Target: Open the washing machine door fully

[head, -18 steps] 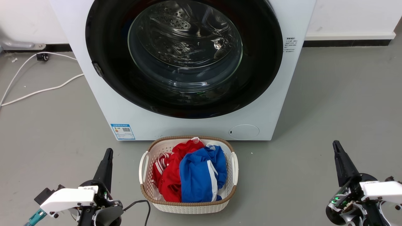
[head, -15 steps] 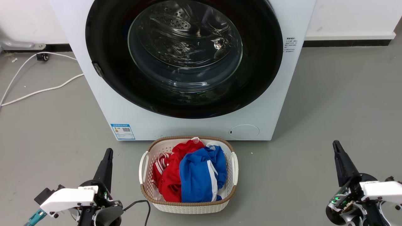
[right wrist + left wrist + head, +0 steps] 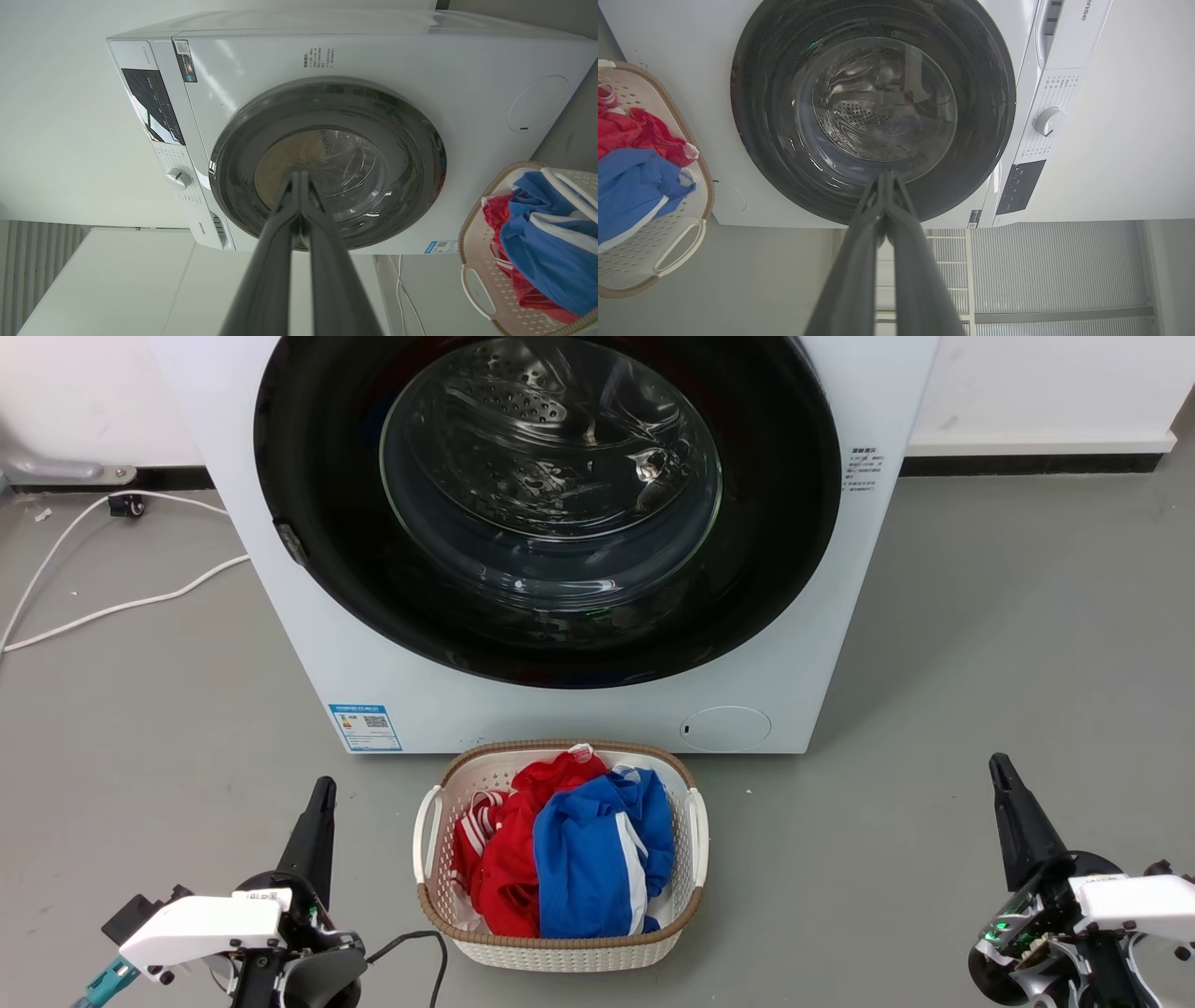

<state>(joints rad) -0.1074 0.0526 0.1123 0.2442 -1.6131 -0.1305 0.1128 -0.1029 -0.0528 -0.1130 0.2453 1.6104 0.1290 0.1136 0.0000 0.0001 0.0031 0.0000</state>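
The white washing machine stands straight ahead, its round glossy black washing machine door closed flat against the front, clear glass bowl at its centre. The same door faces the left wrist camera, and the door appears again in the right wrist view. My left gripper rests low at the lower left, shut and empty, well short of the machine. My right gripper sits at the lower right, also shut with nothing held. In each wrist view the fingers meet at the tips.
A white laundry basket holding red and blue clothes stands on the grey floor right in front of the machine, between my arms. White cables trail over the floor at the left. A blue label and a round flap sit low on the machine's front.
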